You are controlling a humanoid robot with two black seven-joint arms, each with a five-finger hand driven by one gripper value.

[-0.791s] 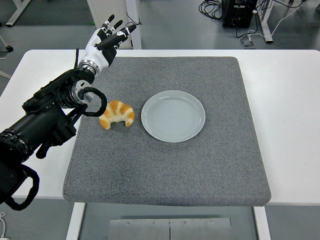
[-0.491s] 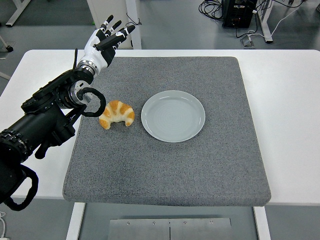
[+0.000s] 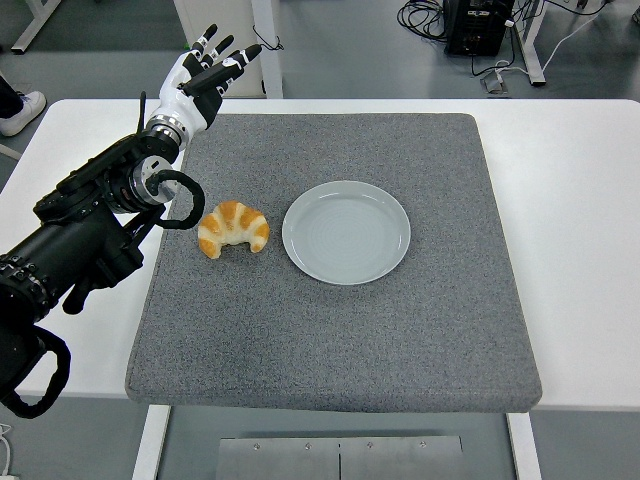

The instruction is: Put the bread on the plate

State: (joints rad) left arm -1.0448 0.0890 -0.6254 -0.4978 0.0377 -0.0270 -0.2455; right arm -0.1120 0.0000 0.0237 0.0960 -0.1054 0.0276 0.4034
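Note:
A golden croissant (image 3: 233,229) lies on the grey mat (image 3: 330,330), just left of an empty pale grey-green plate (image 3: 346,232); the two are apart. My left hand (image 3: 207,72) is raised over the mat's far left corner, well beyond the croissant. Its fingers are spread and hold nothing. The black left arm (image 3: 90,230) comes in from the left edge and lies left of the croissant. The right arm is out of view.
The grey mat covers the middle of the white table (image 3: 580,200). A black cable loop (image 3: 178,200) on the arm hangs close to the croissant's left side. A shoe (image 3: 20,110) shows at the left edge. Cables and furniture legs stand on the floor beyond.
My left hand and forearm have shifted a little up and to the left, away from the croissant. A shoe has come into view at the left edge. Croissant and plate have not moved.

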